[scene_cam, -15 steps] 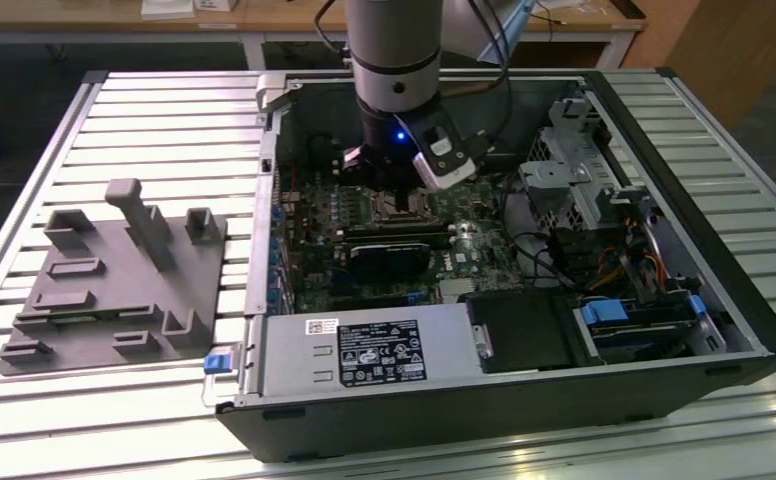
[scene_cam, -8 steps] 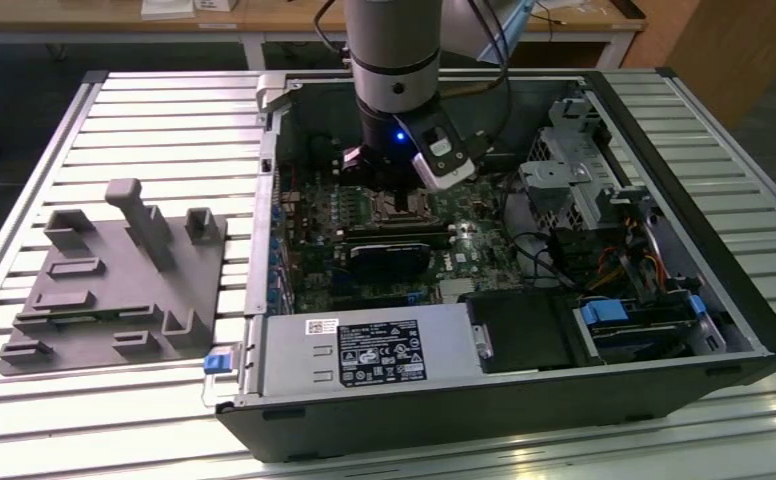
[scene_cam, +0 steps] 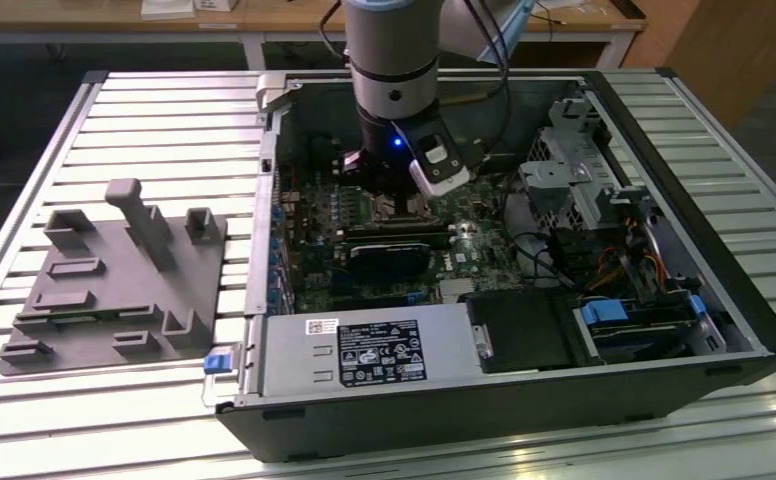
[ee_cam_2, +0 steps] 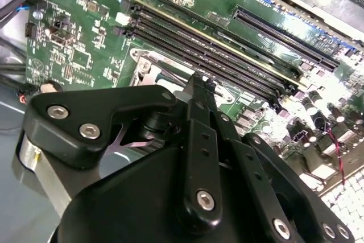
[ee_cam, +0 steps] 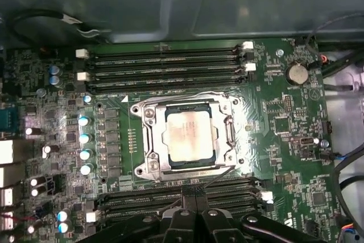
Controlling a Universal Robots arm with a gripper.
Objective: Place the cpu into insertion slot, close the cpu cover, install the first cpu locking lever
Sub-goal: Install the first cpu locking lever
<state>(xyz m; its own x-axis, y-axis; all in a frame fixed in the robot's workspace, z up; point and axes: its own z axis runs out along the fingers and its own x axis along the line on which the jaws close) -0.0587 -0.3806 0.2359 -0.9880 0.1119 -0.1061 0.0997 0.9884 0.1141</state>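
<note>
CPU (ee_cam: 188,135) is already sitting in the insertion slot (ee_cam: 149,140) with the cpu cover (ee_cam: 230,135) down around it. Gripper (ee_cam: 194,196) hovers just beside the socket's edge, jaws pressed together, holding nothing.

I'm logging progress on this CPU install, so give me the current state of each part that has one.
cpu: seated in the insertion slot, face up.
cpu cover: closed down over the cpu's edges.
gripper: shut, tips beside the socket's edge, holding nothing.
memory slots: one filled, the rest unfilled.
computer case: lying on its side, side panel off.
</note>
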